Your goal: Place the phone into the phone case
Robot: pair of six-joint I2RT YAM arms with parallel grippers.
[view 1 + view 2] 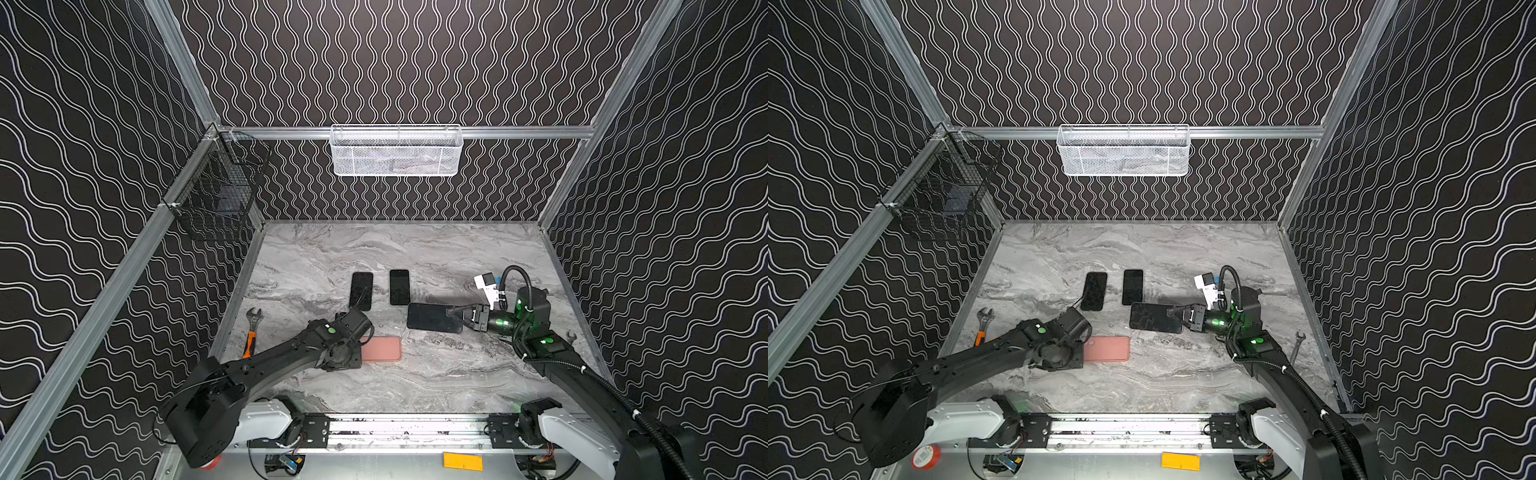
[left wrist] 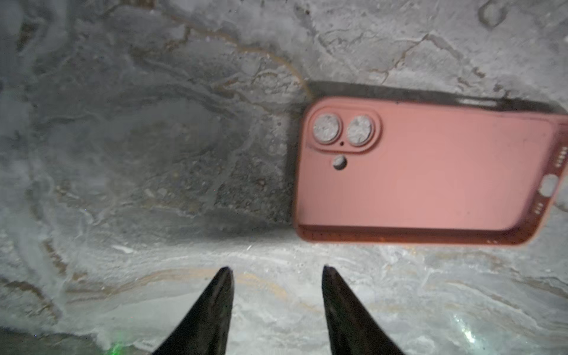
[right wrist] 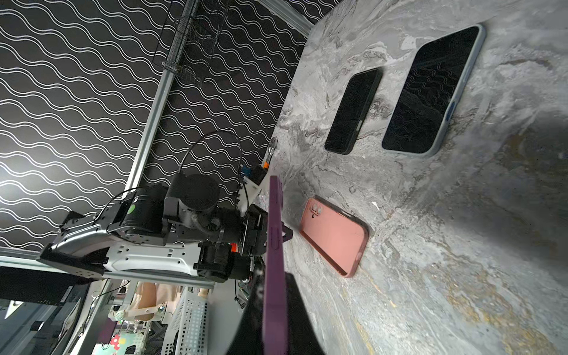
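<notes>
left gripper (image 2: 276,269): jaws partly apart, nothing between them, tips over bare table (image 2: 123,153) just beside the camera-cutout end of the case (image 2: 430,172). case: pink, lying flat, open side up, with the marble showing through the lens cutouts and a raised rim all round. it is probably soft and flexible (a judgement from the matte finish). phone (image 1: 432,318): dark screen up, purple sides in the right wrist view. it appears clear of the table, to the right of the case and slightly behind it, not yet over it. right gripper (image 1: 453,311): closed on the phone's short end, one finger on each face. step in hand: carrying the phone to the case; seating has not begun. the next move calls for bringing the phone left until it is over the case, lining up the long axes and matching the lens end to the cutouts (which end of the phone that is cannot be told here). one edge then goes under the rim and the phone is pressed flat. the left gripper is well placed to steady the case against sliding.
</notes>
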